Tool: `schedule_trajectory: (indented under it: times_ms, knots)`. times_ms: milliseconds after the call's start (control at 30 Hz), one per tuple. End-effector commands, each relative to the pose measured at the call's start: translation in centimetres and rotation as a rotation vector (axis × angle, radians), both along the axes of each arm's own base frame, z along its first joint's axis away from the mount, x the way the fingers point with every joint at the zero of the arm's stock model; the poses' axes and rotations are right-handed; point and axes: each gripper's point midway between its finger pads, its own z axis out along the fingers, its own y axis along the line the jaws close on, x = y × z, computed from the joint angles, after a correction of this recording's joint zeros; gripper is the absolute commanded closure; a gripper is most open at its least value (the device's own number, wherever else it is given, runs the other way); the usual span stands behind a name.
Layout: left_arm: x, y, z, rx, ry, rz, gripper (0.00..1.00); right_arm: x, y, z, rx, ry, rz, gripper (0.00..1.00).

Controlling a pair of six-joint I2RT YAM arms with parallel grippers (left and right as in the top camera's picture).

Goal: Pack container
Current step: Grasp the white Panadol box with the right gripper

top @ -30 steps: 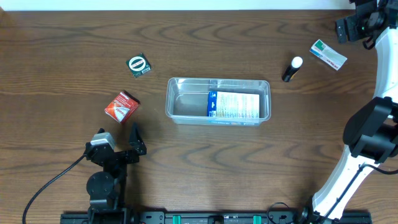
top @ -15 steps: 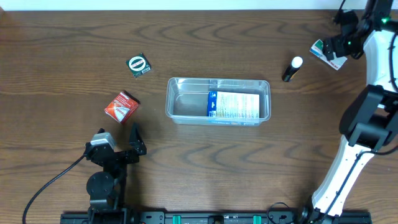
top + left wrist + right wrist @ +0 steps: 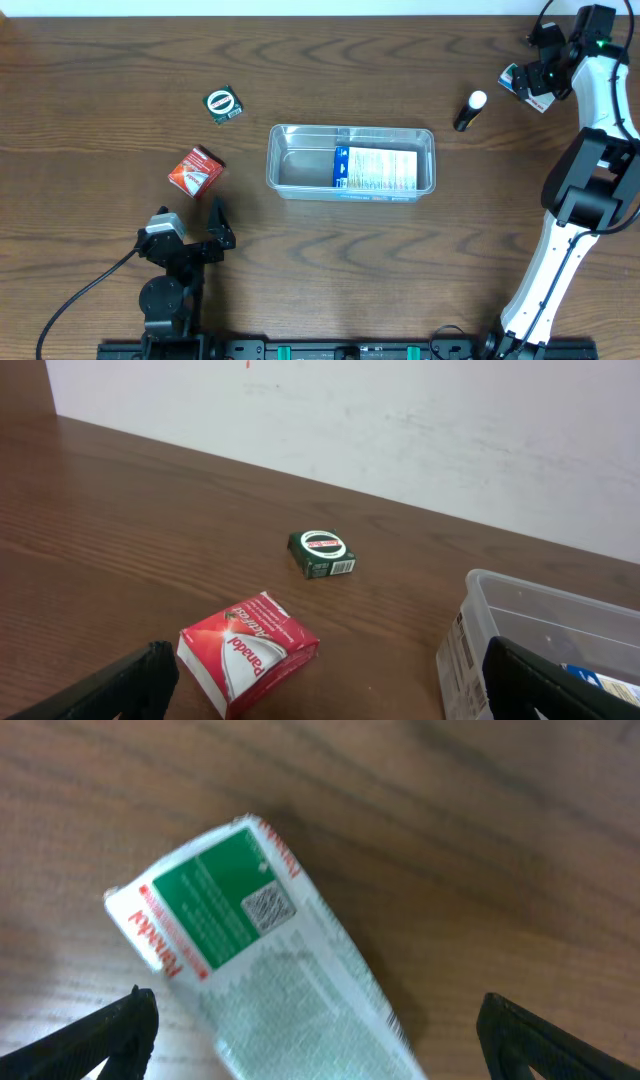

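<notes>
The worktop [image 3: 330, 270] is dark brown wood with a bold grain, and a plain white wall [image 3: 420, 420] runs along its far edge. The container [image 3: 300, 170] sits at the middle (a white printed packet [image 3: 377, 168] lies in its right half). The left hand [image 3: 190, 232] rests near the near left corner, spread wide and empty. By the far right corner the right hand [image 3: 542, 68] hangs wide over a green-and-white packet [image 3: 250, 935].

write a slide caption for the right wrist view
Open right tool poised over a green-and-white packet lying on the wood table.
</notes>
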Motion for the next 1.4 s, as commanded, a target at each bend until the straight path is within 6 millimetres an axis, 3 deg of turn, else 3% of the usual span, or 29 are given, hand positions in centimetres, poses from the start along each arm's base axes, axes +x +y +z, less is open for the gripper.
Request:
schedule_trajectory:
  times_ms: [0,600,1000,1367]
  knots:
    - [-0.1,0.3,-1.8,0.006,0.054,0.014,0.02,0.4,0.4,-0.7,0.013,-0.005,0.006,0.01]
    - [-0.1,0.3,-1.8,0.006,0.054,0.014,0.02,-1.4,1.3,-3.4,0.06,0.091,0.032,0.01]
    - [-0.1,0.3,-1.8,0.006,0.054,0.014,0.02,-3.7,2.1,-4.2,0.092,0.19,0.031,0.29]
    - [-0.1,0.3,-1.8,0.006,0.054,0.014,0.02,-4.4,2.3,-4.1,0.127,0.22,-0.033,0.65]
